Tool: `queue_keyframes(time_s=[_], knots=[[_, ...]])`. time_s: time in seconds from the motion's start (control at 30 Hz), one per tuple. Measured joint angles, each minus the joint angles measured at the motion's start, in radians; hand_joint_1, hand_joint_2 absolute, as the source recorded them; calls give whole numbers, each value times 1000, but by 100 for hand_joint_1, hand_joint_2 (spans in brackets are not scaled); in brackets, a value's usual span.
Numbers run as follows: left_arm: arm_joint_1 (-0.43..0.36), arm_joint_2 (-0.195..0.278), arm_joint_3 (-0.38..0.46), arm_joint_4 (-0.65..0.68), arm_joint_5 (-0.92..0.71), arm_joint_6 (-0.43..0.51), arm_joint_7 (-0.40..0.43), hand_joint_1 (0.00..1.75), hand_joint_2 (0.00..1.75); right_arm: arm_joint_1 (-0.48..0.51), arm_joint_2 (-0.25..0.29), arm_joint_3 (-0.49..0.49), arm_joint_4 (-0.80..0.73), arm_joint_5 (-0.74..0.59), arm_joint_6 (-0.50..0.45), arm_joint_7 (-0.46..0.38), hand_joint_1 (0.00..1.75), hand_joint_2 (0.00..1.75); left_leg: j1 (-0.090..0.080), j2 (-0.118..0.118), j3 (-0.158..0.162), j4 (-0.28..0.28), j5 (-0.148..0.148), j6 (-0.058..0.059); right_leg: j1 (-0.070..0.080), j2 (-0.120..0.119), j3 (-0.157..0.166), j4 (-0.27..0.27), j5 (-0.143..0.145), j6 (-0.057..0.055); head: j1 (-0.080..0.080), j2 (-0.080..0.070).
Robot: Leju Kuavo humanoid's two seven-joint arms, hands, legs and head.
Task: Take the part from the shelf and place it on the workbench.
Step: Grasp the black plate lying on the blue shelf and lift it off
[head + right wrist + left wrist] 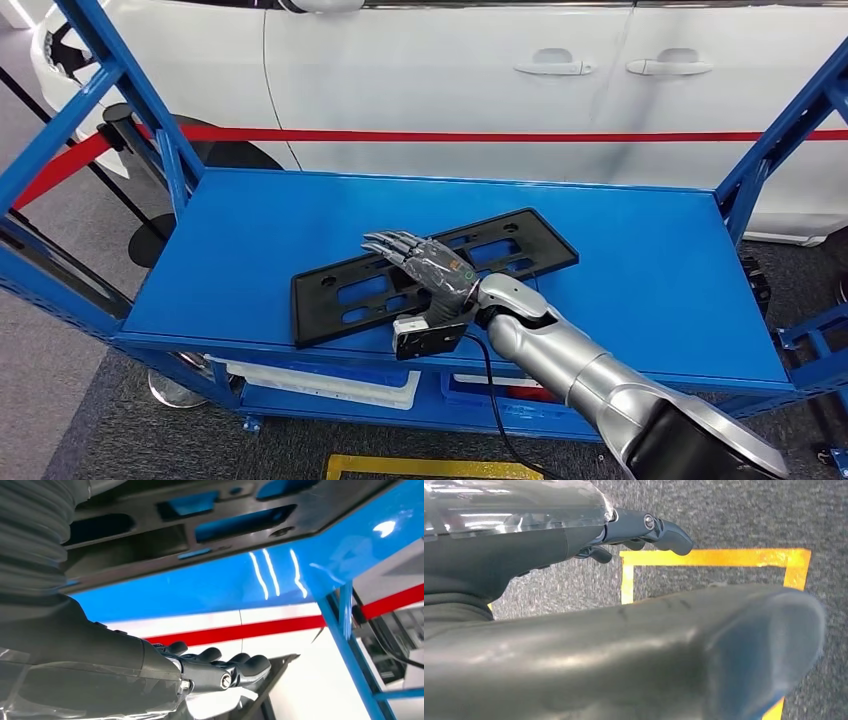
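The part is a flat black plate frame [310, 305] with slots, lying askew on the blue shelf top [650, 280] near its front edge. My right hand [430, 265] reaches in from the lower right and lies flat over the part's middle, fingers stretched out and pointing left. In the right wrist view the hand [210, 670] holds nothing, and a gap separates its straight fingers from the black part [150, 540] on the blue surface [225, 585]. My left hand [639, 530] hangs over grey carpet, fingers loosely bent and holding nothing.
A white car [450, 90] and a red barrier belt stand right behind the shelf. Blue slanted posts [140, 100] [780, 130] flank the shelf top. A white tray [330, 385] lies on the lower level. Yellow tape [430, 467] [724, 557] marks the floor in front.
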Motion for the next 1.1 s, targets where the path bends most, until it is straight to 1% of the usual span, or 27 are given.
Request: queue_keyframes(time_s=[0.07, 0.13, 0.17, 0.2, 0.23, 0.27, 0.3, 0.33, 0.37, 0.4, 0.43, 0.5, 0.53, 0.57, 0.6, 0.67, 0.7, 0.73, 0.77, 0.8, 0.83, 0.87, 0.9, 0.97, 1.03, 1.07, 1.1], knots=[[0, 3, 1, 0, 5, 0, -10, 0, 0, -3, 0, 10, 1, 9, -20, 1, 0, 175, 3, 1, -20, 48, -35, -11, -4, -1, 1, -5, 4, -10, -1, 0], [0, 5, 2, 0, 9, -1, -18, 0, 0, -5, -1, 21, 2, 16, -34, 5, 0, 175, 7, 1, -75, 172, -99, -21, -3, -2, 1, -6, 4, -14, -1, 0], [1, 6, 3, 0, 10, -1, -20, 0, 0, -5, -2, 28, 3, 21, -39, 9, 0, 175, 8, 1, -103, 233, -120, -23, -3, -2, 1, -6, 4, -15, -1, 0], [2, 7, 4, 0, 11, -1, -23, 0, 0, -5, -3, 36, 4, 26, -43, 14, 0, 175, 9, 1, -123, 276, -130, -25, -2, -2, 1, -6, 4, -15, -1, 0], [2, 8, 4, 0, 13, -1, -24, 0, 0, -5, -4, 43, 4, 32, -46, 19, 0, 175, 10, 1, -123, 275, -117, -24, -2, -2, 1, -5, 4, -15, -1, 0], [2, 10, 5, 0, 13, -1, -25, 0, 0, -8, -5, 50, 5, 39, -48, 25, 0, 175, 10, 1, -102, 230, -85, -22, -2, -1, 2, -5, 4, -15, -1, 0], [1, 13, 5, 0, 14, -1, -26, 0, 0, -13, -6, 56, 5, 46, -48, 33, 0, 175, 10, 1, -69, 160, -46, -17, -2, 0, 3, -4, 4, -14, -1, 0], [-1, 16, 5, 0, 14, -1, -27, 0, 0, -19, -7, 63, 5, 56, -45, 41, 0, 175, 7, 1, -34, 88, -18, -12, -1, 1, 3, -4, 4, -13, -1, 0], [-3, 19, 5, 0, 14, -2, -28, 0, 0, -26, -7, 70, 6, 66, -35, 54, 0, 175, 5, 1, -8, 32, -1, -6, 0, 2, 2, -4, 4, -10, -1, 0], [-5, 21, 5, 0, 13, -3, -29, 0, 0, -32, -8, 78, 7, 76, -19, 66, 0, 175, 2, 1, 5, 3, 4, -1, 0, 2, 1, -5, 6, -5, -1, 0], [-7, 23, 5, 0, 13, -4, -29, 0, 0, -36, -10, 86, 10, 85, 0, 78, 0, 175, -1, 0, 8, -6, 1, 3, 0, 2, -1, -6, 8, 0, -1, 0], [-9, 24, 5, 0, 11, -6, -30, 0, 0, -42, -13, 101, 16, 97, 34, 96, 0, 175, 1, 0, 10, -17, 8, 13, -2, 2, 0, -8, 9, 13, 0, 0], [-9, 25, 5, 0, 11, -8, -30, 0, 0, -46, -16, 106, 18, 102, 50, 105, 0, 175, 3, 1, 13, -24, 13, 19, -2, 1, -4, 1, 1, 18, 0, 0], [-10, 25, 5, 0, 11, -9, -30, 0, 0, -53, -18, 112, 22, 108, 74, 116, 0, 175, 5, 2, 15, -31, 18, 25, -2, 1, -16, 29, -19, 22, 0, 0], [-11, 26, 5, 0, 11, -12, -30, 0, 0, -61, -22, 120, 28, 115, 105, 130, 0, 175, 6, 3, 16, -34, 22, 29, -3, 0, -38, 78, -48, 24, 1, 0], [-15, 27, 5, 0, 10, -16, -30, 0, 0, -72, -27, 141, 42, 132, 178, 158, 0, 175, 5, 4, 13, -34, 23, 33, -3, 0, -99, 205, -106, 27, 1, 0], [-16, 28, 5, 0, 10, -18, -30, 0, 0, -75, -30, 151, 50, 138, 205, 168, 0, 175, 4, 4, 13, -33, 23, 33, -3, 0, -119, 246, -115, 29, 1, 0], [-16, 28, 5, 0, 9, -20, -30, 0, 0, -80, -33, 159, 55, 143, 224, 175, 0, 175, 4, 4, 12, -31, 22, 33, -4, 0, -123, 254, -106, 30, 1, 0], [-17, 28, 5, 0, 8, -21, -30, 0, 0, -86, -35, 167, 60, 147, 236, 180, 0, 175, 5, 3, 13, -28, 20, 32, -4, 0, -108, 224, -79, 30, 1, 0], [-19, 28, 5, 0, 7, -22, -30, 0, 0, -94, -37, 173, 64, 148, 243, 182, 0, 175, 5, 3, 13, -24, 17, 30, -5, -1, -77, 162, -43, 29, 1, 0], [-21, 28, 5, 0, 6, -23, -30, 0, 0, -100, -40, 179, 67, 150, 249, 183, 0, 175, 4, 3, 12, -18, 14, 27, -4, -2, -43, 96, -17, 27, 1, 0], [-24, 28, 5, 0, 5, -24, -30, 0, 0, -105, -41, 183, 70, 150, 251, 183, 0, 175, 2, 2, 10, -12, 10, 23, -3, -2, -18, 43, 0, 23, 1, 0], [-26, 28, 5, 0, 4, -24, -30, 0, 0, -107, -43, 187, 71, 149, 252, 185, 0, 175, 1, 1, 8, -8, 7, 18, -2, -2, -2, 10, 6, 19, 0, 0], [-28, 28, 5, 0, 2, -26, -32, 0, 0, -109, -45, 190, 72, 148, 249, 192, 0, 175, 0, 1, 8, -6, 6, 8, 1, 1, 1, -2, 5, 9, 0, 0], [-28, 29, 5, 0, 2, -27, -34, 0, 0, -109, -46, 191, 72, 146, 242, 199, 0, 175, 2, 1, 6, 2, -5, -3, -1, 1, 5, -8, 8, -2, 0, 0], [-29, 29, 5, 0, 2, -27, -36, 0, 0, -109, -47, 191, 72, 146, 237, 203, 0, 175, 4, 2, -3, 26, -23, -9, -3, 0, 6, -11, 11, -7, -1, 0], [-29, 30, 5, 0, 2, -28, -37, 0, 0, -108, -47, 191, 72, 148, 228, 209, 0, 175, 6, 2, -21, 69, -50, -14, -5, 0, 7, -13, 12, -11, -1, 0]])
